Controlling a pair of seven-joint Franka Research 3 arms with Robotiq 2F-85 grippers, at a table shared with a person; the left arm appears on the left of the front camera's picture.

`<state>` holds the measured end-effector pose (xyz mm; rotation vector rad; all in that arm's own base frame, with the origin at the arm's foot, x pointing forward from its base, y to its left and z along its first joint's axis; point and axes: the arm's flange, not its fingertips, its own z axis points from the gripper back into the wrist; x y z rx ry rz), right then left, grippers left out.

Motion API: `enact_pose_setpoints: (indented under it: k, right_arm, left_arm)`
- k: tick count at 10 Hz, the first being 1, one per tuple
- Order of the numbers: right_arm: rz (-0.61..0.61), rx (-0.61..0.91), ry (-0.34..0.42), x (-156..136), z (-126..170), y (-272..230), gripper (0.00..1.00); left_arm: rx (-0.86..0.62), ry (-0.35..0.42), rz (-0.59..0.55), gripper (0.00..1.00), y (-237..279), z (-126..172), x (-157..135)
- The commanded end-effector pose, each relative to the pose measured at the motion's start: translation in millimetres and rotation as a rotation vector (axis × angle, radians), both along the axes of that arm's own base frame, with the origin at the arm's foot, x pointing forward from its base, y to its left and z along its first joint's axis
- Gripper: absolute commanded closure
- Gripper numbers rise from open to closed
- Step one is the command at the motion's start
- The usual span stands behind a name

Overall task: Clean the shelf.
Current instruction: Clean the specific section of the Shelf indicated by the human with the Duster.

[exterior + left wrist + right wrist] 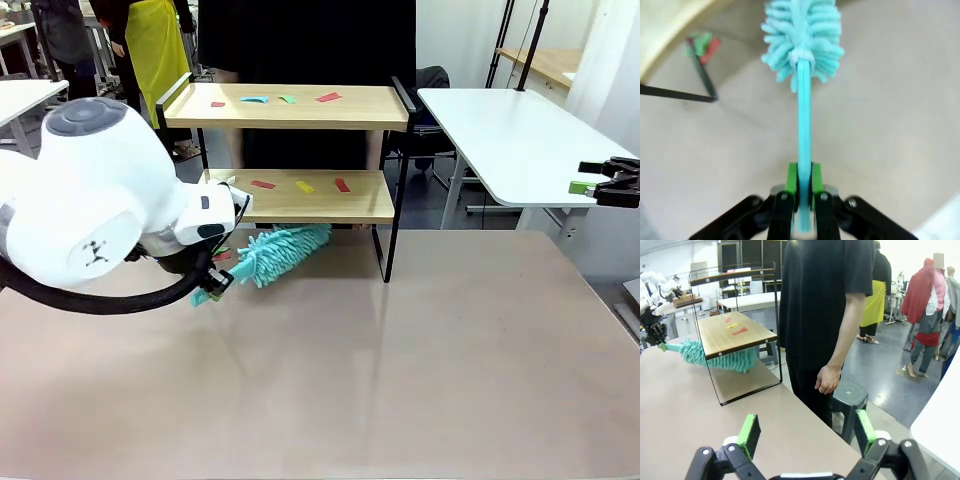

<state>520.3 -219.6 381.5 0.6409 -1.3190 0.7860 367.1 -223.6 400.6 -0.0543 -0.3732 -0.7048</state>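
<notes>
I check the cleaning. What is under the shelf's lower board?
The duster, in the shut left gripper, reaches under the board. Red and green scraps lie by the frame. The board hides whatever is farther back.

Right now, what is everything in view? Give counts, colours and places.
two-tier rack of light wood boards in a thin black frame: one, far side of the table
top-board paper scraps: four; two red, one blue, one green
lower-board paper scraps: three; two red, one yellow
scraps under the rack: red and green, count unclear
fluffy teal duster with teal handle: one, head under the lower board
beige table: one, near
white table: one, far right
dark green stool: one, beside the person
person in black top: one, behind the rack
left gripper: jaws shut on the duster handle
right gripper: jaws open, empty
</notes>
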Motion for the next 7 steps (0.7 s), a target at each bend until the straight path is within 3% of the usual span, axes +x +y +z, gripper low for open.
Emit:
enact_pose_setpoints:
  k: [1,4,7]
  right_arm:
    - [-0.011,-0.004,0.016,1.0,5.1,2.9,0.0]
    - [-0.011,-0.004,0.016,1.0,5.1,2.9,0.0]
    - [-0.011,-0.004,0.016,1.0,5.1,2.9,0.0]
  left_arm:
    - [-0.001,0.098,-0.262,0.87,79.8,34.3,-35.8]
    - [-0.036,0.292,-0.4,0.87,123.8,84.6,-51.6]
    - [0.17,0.438,-0.404,0.87,149.5,150.6,-73.3]
